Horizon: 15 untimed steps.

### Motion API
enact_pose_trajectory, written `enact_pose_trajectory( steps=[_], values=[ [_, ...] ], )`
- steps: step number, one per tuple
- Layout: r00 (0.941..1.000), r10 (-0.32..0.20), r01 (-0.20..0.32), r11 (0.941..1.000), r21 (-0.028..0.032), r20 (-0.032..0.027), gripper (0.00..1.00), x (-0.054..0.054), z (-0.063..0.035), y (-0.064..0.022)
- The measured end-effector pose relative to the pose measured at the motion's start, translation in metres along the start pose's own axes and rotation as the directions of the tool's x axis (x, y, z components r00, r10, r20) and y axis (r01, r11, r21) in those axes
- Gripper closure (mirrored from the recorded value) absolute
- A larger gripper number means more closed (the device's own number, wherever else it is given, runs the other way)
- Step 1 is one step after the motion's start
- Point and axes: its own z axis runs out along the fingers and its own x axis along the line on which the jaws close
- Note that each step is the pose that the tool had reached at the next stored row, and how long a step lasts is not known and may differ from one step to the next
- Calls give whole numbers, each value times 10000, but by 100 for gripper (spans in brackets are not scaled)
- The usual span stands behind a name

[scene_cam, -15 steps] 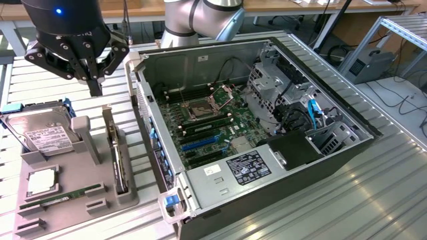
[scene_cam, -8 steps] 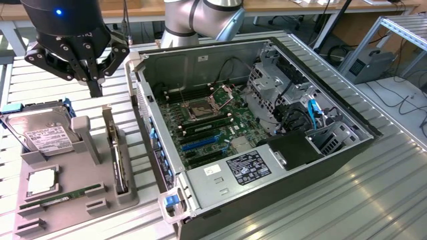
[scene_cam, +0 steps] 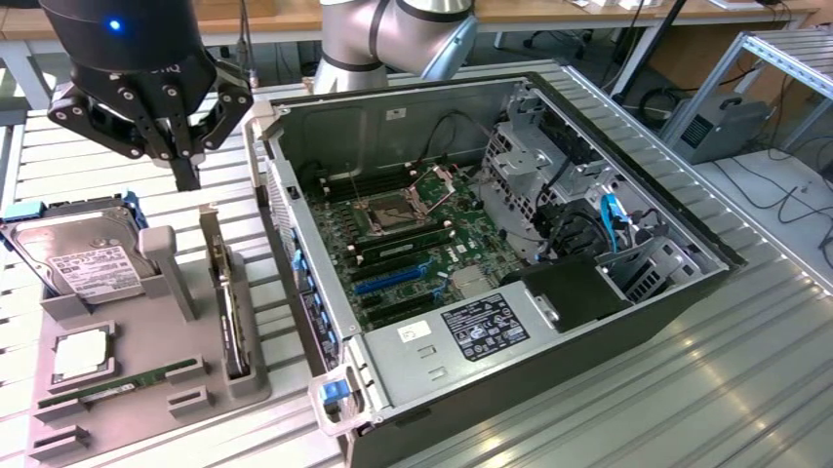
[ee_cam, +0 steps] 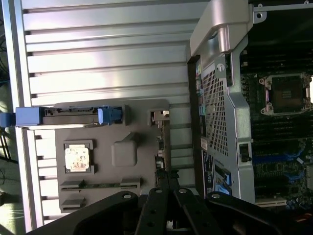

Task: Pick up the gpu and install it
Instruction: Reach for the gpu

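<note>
The gpu stands on its long edge in a slot at the side of the grey holder tray nearest the case, its silver bracket at the far end. My gripper hangs high above the gpu, on the near side of its bracket, fingers shut with nothing between them. In the wrist view the shut gripper points down at the edge-on gpu. The open computer case lies beside the tray with its motherboard exposed.
On the tray also sit a silver hard drive with blue rails, a CPU and a green RAM stick. The case wall rises close beside the gpu. Everything rests on a ribbed metal table.
</note>
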Motion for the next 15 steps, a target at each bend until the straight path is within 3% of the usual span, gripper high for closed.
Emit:
enact_pose_trajectory(
  steps=[15],
  values=[
    [10000, 0, 0, 10000, 0, 0, 89, -3, -1, -34]
  ],
)
